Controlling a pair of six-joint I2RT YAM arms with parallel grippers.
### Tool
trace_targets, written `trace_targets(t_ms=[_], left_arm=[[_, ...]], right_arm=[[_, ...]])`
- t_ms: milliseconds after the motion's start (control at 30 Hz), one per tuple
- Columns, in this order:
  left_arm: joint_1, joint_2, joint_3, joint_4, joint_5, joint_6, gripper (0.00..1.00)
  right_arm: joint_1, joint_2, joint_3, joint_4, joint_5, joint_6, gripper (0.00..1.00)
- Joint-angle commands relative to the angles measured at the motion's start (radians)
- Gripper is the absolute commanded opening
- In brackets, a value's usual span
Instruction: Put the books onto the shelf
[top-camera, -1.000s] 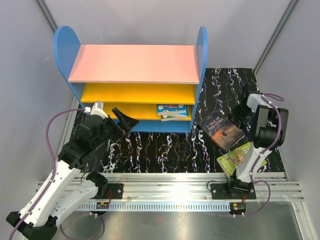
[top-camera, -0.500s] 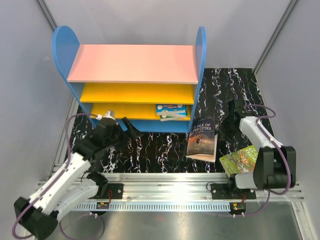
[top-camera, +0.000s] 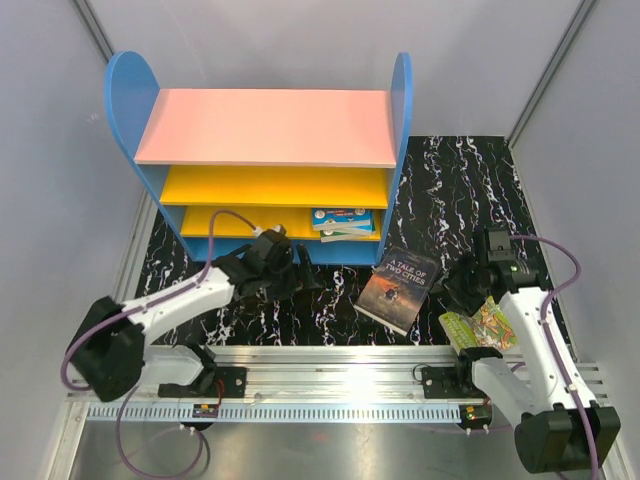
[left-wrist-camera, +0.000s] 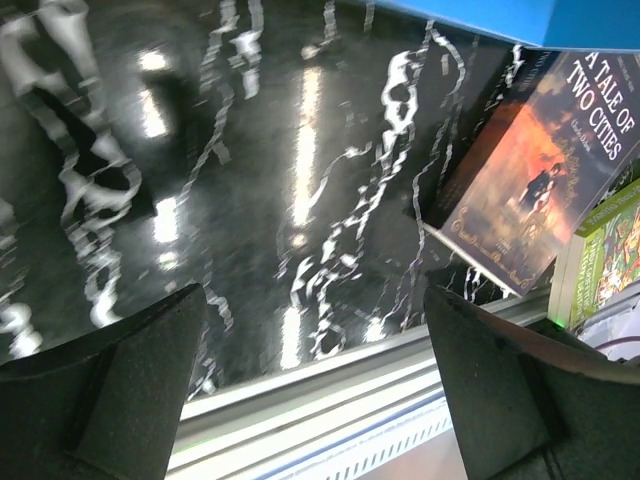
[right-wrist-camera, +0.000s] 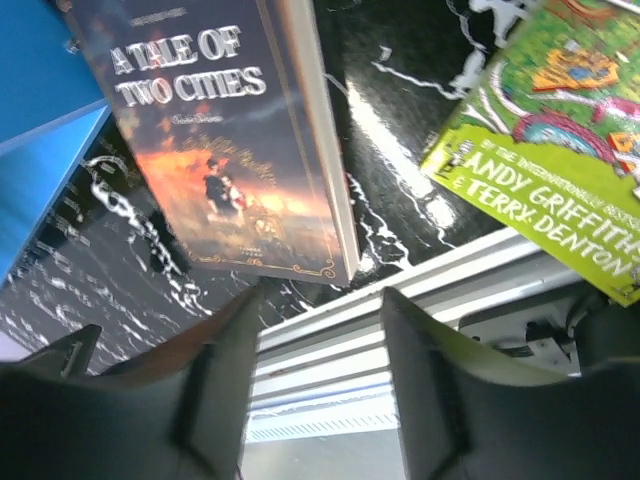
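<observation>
The shelf (top-camera: 403, 110) has blue sides, a pink top and yellow boards; a few books (top-camera: 345, 221) lie on its lowest yellow board. The dark "A Tale of Two Cities" book (top-camera: 397, 290) lies flat on the mat, right of the shelf's base. A lime-green book (top-camera: 482, 322) lies partly under my right arm. My left gripper (top-camera: 300, 277) stands open over the mat left of the dark book (left-wrist-camera: 540, 170), nothing between its fingers. My right gripper (top-camera: 458, 290) is open just right of that book (right-wrist-camera: 220, 150), apart from it, with the lime-green book (right-wrist-camera: 560, 150) beside it.
A black marbled mat (top-camera: 460, 180) covers the table under the shelf and books. An aluminium rail (top-camera: 330, 365) runs along the near edge, by both arm bases. Grey walls close in on the left, back and right.
The dark book went from the right gripper's hold down and left onto the mat. The right gripper let go and drew back. My left arm swung right along the shelf front toward the book.
</observation>
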Motion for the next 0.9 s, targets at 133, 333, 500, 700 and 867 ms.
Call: trace_targets(t_ms=[133,333,500,700,867], left_arm=[[-0.082,0.268,0.244,0.174,0.040,0.102,0.93],[-0.133,0.450,0.380,0.167,0.061,0.151,0.93],[-0.168,0.497,0.365,0.188,0.078,0.142,0.92],[-0.182,0.474,0.305,0.219,0.094,0.119,0.92],[-0.182,0.471,0.298,0.202,0.111,0.131,0.92]], right_arm=[[0.004,0.097,-0.154,0.162,-0.060,0.049,0.71],[0.006,0.157,-0.237,0.375,-0.123,0.063,0.72],[0.007,0.229,-0.276,0.497,-0.147,0.087,0.70],[0.033,0.327,-0.322,0.614,-0.146,0.104,0.66],[0.136,0.416,-0.314,0.682,-0.100,0.119,0.55]])
